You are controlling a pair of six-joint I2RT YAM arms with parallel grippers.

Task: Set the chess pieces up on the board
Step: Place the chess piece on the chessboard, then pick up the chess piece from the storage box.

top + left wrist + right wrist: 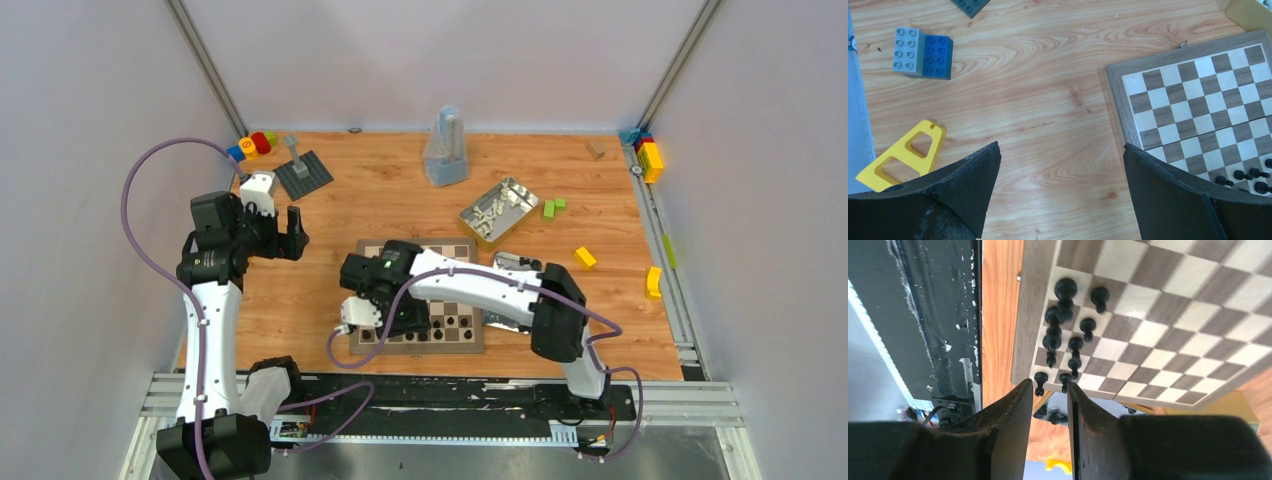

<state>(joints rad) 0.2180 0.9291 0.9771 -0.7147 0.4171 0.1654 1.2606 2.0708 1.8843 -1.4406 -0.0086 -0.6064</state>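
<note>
black pieces [1066,289] crowd the lower rows of the board [462,250], centre frame; what look like the cream pieces [490,212] wait in a tin [528,196] upper right. my right fingers [1015,410] hover narrowly parted, empty; my left fingers [973,175] wide.

From above, the right arm [470,285] hid the left half of the board [455,250], and the black pieces [452,322] we could see were too small to name. The pale pieces [492,210] in the tin [525,196] were only specks. In the left wrist view the board ran off the right edge. A finger [1173,195] of the left gripper [1060,150] covered its near corner, and the other finger partly hid a yellow frame [903,157].
</note>
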